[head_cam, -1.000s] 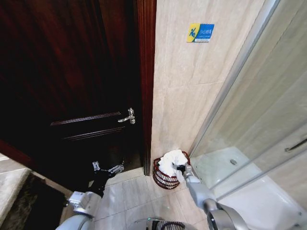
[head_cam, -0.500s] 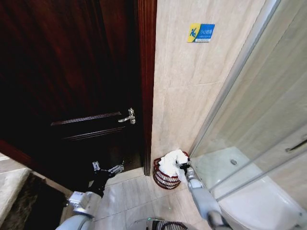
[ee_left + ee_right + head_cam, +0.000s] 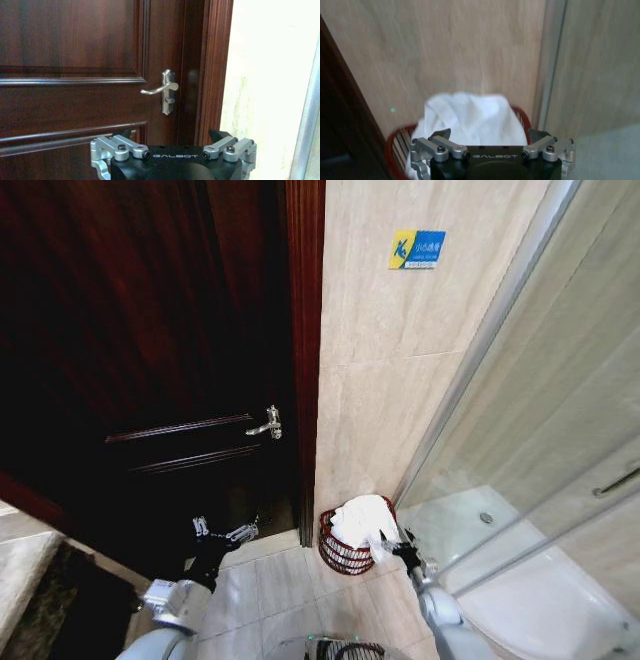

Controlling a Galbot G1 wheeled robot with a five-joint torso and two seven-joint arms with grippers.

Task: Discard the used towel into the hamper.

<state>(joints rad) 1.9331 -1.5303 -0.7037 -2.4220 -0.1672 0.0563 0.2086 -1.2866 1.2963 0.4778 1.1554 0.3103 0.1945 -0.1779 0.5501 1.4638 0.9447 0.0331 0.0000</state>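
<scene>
Right claw (image 3: 403,548) hangs low over the tiled floor (image 3: 290,590), just beside the hamper (image 3: 340,552) on its shower side. In the right wrist view its fingers (image 3: 440,134) stand spread apart with nothing between them: released.

The towel (image 3: 362,518) lies in the hamper, directly ahead of the right claw and apart from it. It is white, heaped in a crumpled mound that rises above the red-brown wire rim (image 3: 395,137), and one fold hangs over the rim on the side nearest the claw. The heap has no clear long axis; its peak points upward toward the wall.

The hamper stands upright on the floor, mouth up, set in the corner against the beige tiled wall (image 3: 400,360). Beyond the right claw, past the hamper, is that wall. To the claw's outer side runs the metal frame of the glass shower screen (image 3: 520,440), close by, with the white shower tray (image 3: 520,580) behind it. To its inner side, on the far side of the hamper, stands the dark wooden door frame (image 3: 305,380).

Left claw (image 3: 225,533) is held low before the dark panelled door (image 3: 150,380), well apart from the hamper. Its fingers (image 3: 122,142) are spread and empty: released. The silver door handle (image 3: 162,90) sits ahead of it and higher, not touched.

A blue and yellow sign (image 3: 417,249) is fixed high on the wall.
</scene>
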